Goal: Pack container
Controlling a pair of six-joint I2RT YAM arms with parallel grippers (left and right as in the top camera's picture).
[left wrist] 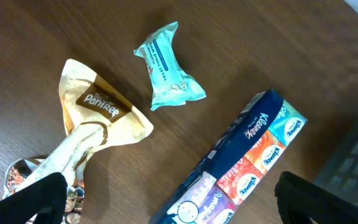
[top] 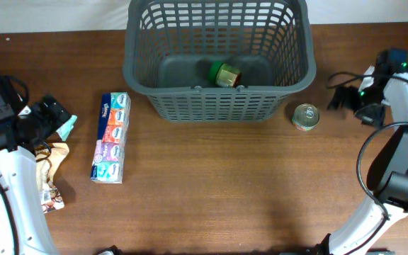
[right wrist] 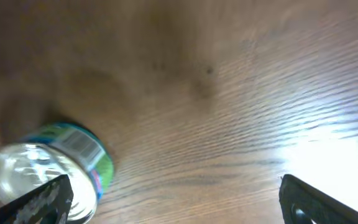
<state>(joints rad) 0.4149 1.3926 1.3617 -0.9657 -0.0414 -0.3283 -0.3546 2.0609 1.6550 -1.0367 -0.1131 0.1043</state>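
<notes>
The container (top: 218, 91) is a large dark grey lattice basket at the back middle of the table, with a small green and gold can (top: 225, 74) on its floor. A tin can (top: 306, 117) with a shiny lid stands on the table right of the basket; it also shows in the right wrist view (right wrist: 48, 168). My right gripper (top: 342, 95) is open and empty, just right of that tin. My left gripper (top: 52, 113) is open and empty at the far left, above a teal wipes packet (left wrist: 166, 65), a beige snack bag (left wrist: 95, 118) and a tissue multipack (top: 111, 137).
The tissue multipack (left wrist: 241, 168) lies lengthwise left of the basket. The snack bag (top: 52, 173) lies crumpled by the left arm. The basket's corner (left wrist: 353, 162) shows at the right edge of the left wrist view. Bare wood fills the front half of the table.
</notes>
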